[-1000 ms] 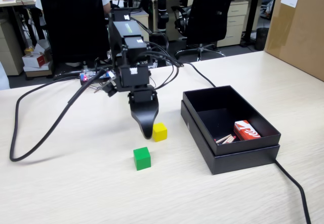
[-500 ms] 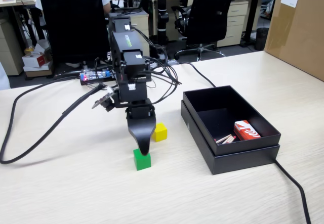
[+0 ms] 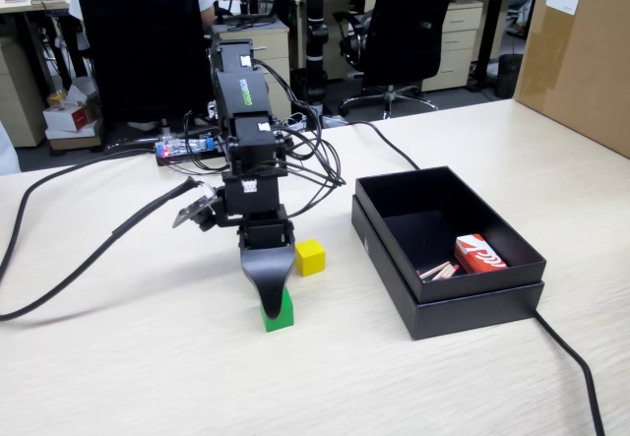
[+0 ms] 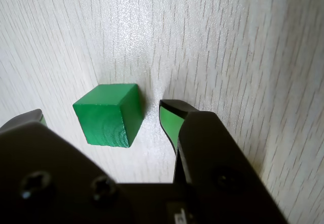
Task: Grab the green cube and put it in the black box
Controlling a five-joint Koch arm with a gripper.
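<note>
The green cube rests on the pale wooden table, between my two fingertips in the wrist view, touching neither. My gripper is open, with a green-lined fingertip to the cube's right and the other tip low at the left edge. In the fixed view my gripper points straight down over the green cube and hides most of it. The black box stands to the right, nested in its lid, well apart from the cube.
A yellow cube sits just behind and right of the gripper. Inside the box lie a red-and-white packet and some sticks. A brown carton stands at the far right. Black cables trail across the table's left.
The arm has swung forward and down, from beside the yellow cube to right over the green cube, which now sits between the open fingers. The cubes have not moved.
</note>
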